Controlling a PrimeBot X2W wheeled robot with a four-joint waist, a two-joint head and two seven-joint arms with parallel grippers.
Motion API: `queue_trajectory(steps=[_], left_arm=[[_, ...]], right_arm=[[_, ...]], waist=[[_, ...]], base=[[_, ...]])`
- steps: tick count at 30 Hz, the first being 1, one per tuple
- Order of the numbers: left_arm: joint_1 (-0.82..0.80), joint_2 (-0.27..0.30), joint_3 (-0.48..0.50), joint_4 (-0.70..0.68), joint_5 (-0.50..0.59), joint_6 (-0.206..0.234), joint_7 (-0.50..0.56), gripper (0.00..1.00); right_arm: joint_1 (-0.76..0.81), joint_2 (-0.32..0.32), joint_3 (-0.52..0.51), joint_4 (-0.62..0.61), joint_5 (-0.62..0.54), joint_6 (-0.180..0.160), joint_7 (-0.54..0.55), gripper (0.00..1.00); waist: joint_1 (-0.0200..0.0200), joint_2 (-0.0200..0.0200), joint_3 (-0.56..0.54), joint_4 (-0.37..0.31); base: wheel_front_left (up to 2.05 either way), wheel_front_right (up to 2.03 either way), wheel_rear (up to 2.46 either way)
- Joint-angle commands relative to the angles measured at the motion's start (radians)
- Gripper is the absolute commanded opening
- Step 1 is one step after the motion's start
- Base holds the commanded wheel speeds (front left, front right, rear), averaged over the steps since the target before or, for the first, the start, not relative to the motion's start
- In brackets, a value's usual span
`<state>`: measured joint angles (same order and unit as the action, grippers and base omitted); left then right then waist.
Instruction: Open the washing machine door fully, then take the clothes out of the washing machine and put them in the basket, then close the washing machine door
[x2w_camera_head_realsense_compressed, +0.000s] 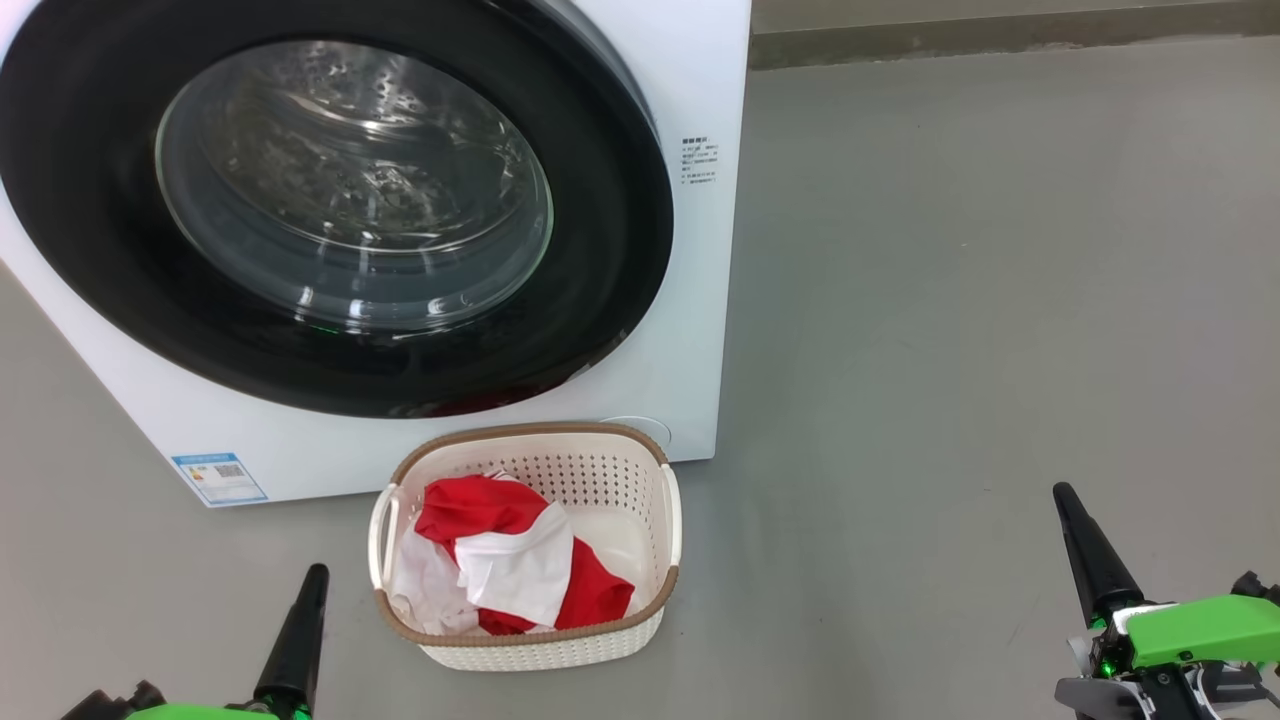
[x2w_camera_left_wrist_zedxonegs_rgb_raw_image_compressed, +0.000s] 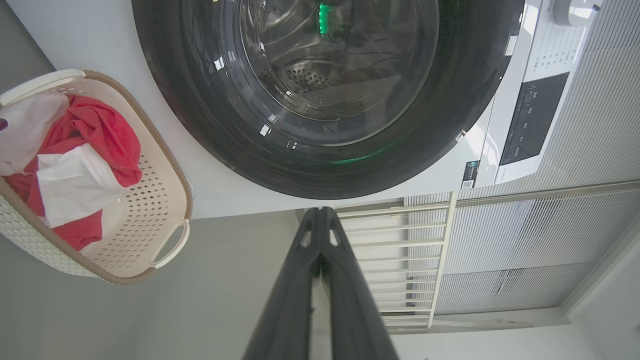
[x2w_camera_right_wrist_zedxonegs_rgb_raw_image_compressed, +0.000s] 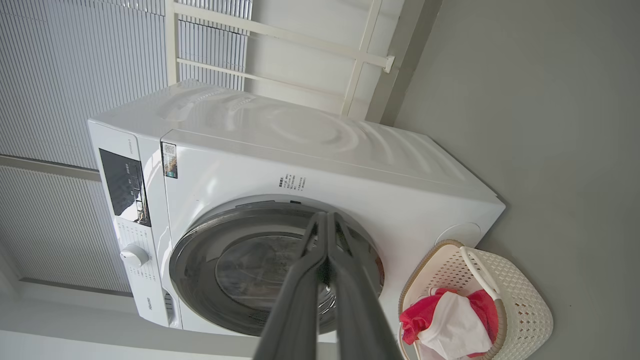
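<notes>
At the foot of the washing machine: the basket stands on the grey floor, its far rim just beside the white front panel, below the lower right of the door.
Clothes: a red and white bundle lying inside the basket, heaped toward its left side; a bare patch of the bottom shows at the right.
Washing machine door: lying closed against the machine's front, its black rim ringing the glass bowl, through which the perforated steel drum shows.
Left gripper: high over the near left part of the floor, left of the basket and apart from it; in the left wrist view its fingers meet at the tips with nothing between them.
Right gripper: over the near right part of the floor, well apart from the basket; fingers pressed together, holding nothing.
Blue label: at the lower left corner of the machine's front.
Control panel: dark, on the machine's upper front, with a white dial beside it.
</notes>
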<state>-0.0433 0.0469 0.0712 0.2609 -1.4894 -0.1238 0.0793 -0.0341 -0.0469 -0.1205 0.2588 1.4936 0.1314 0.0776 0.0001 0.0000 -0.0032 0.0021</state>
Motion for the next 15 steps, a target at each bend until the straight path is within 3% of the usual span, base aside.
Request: queue_trajectory(steps=[1,9,15], left_arm=[[-0.049,0.006,0.036,-0.02,-0.039,-0.006,0.012,0.0],[-0.065,0.003,0.043,-0.016,-0.119,-0.007,0.034,0.0],[-0.065,0.003,0.043,-0.016,-0.119,-0.007,0.034,0.0]], right_arm=[[-0.056,-0.006,0.011,-0.022,0.033,-0.001,0.013,0.0],[-0.074,-0.004,0.007,-0.014,0.115,-0.001,0.036,0.0],[-0.074,-0.004,0.007,-0.014,0.115,-0.001,0.036,0.0]], waist=[[-0.0001,0.0,0.001,0.0],[-0.0001,0.0,0.006,-0.002],[-0.0001,0.0,0.006,-0.002]], base=[[0.0,0.0,0.0],[0.0,0.0,0.0],[0.0,0.0,0.0]])
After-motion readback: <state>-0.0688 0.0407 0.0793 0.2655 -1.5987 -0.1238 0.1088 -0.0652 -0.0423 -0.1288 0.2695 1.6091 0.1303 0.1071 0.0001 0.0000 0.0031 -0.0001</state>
